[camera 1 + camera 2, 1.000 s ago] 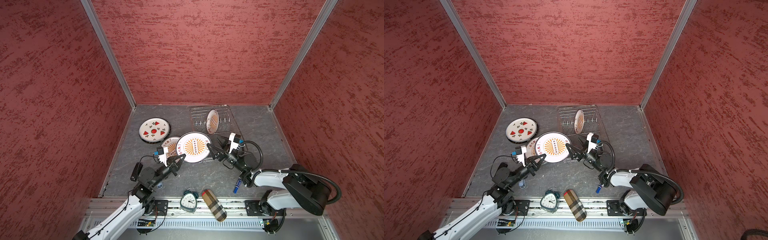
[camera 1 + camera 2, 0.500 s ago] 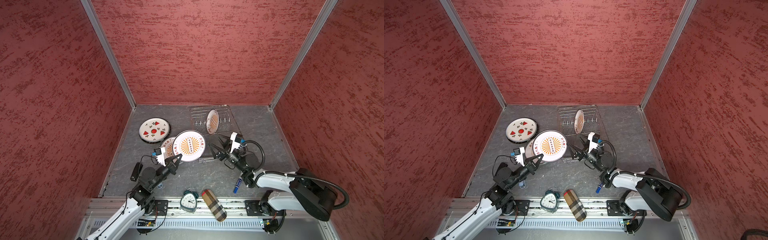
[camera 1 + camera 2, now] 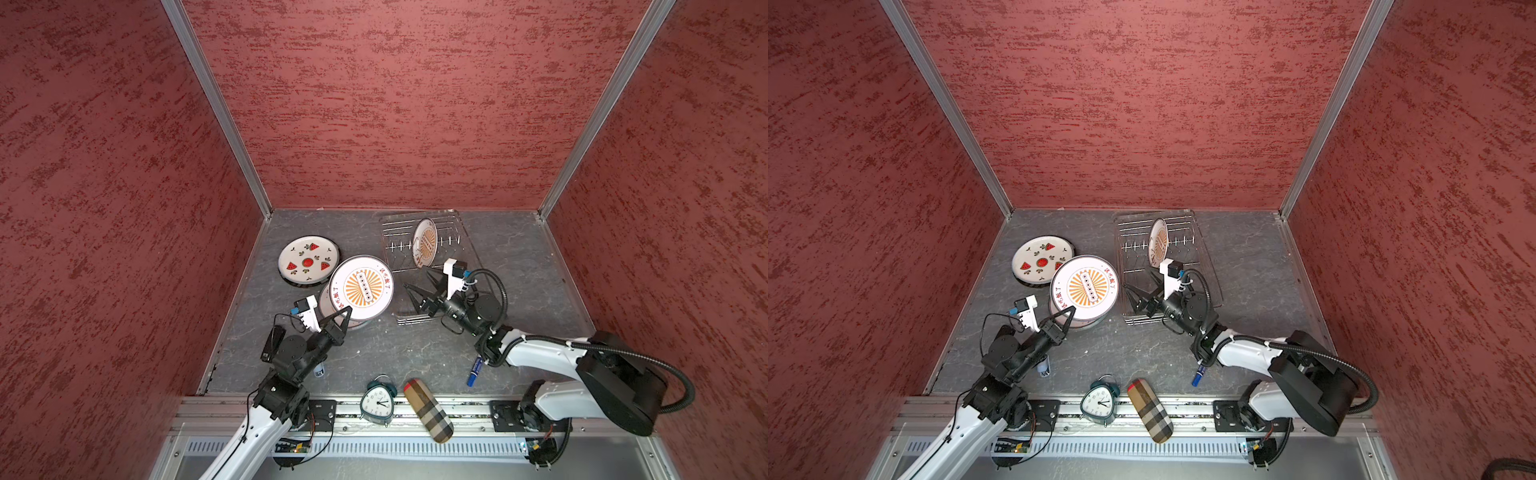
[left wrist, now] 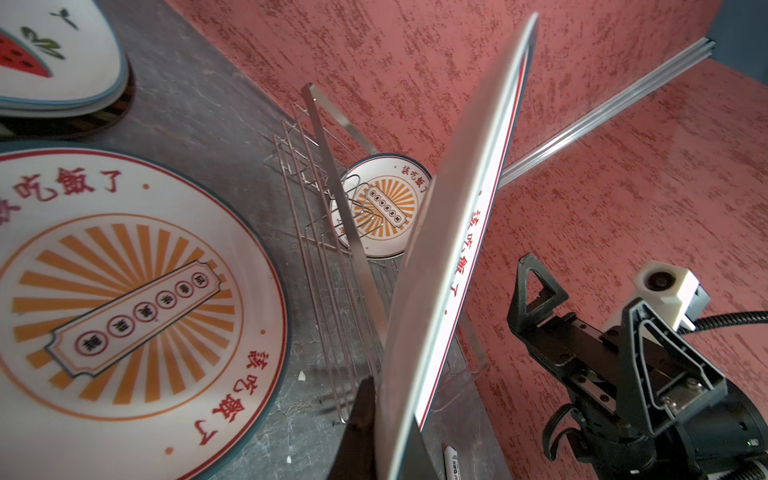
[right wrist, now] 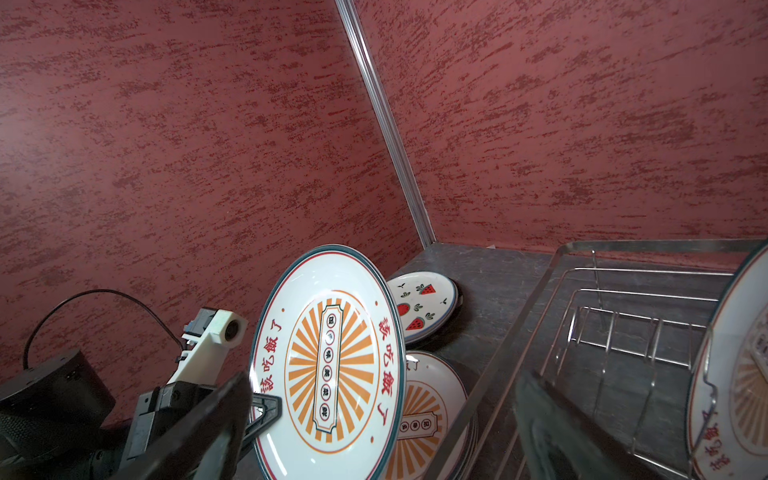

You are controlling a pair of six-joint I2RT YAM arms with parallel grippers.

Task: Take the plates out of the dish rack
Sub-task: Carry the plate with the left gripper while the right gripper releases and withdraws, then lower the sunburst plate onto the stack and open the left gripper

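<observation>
Currently L gripper [image 3: 341,318] pinches tilted sunburst plate [image 3: 361,287] by its near rim above plate stack [image 4: 124,311] left of dish rack [image 3: 394,232], R gripper [image 3: 417,278] wide & empty nearside of racked plate [image 3: 425,243]; thin rim hold could slip, chipping stack.

Three walls close the place in: a back wall [image 3: 395,104], a left wall [image 3: 104,187] and a right wall [image 3: 685,208], all rough plaster in deep red with darker streaks. Pale metal strips [image 3: 216,108] run up both back corners. The floor [image 3: 519,257] is a dark grey slab veined like stone, evenly lit. A metal rail [image 3: 469,415] runs along its near edge.
</observation>
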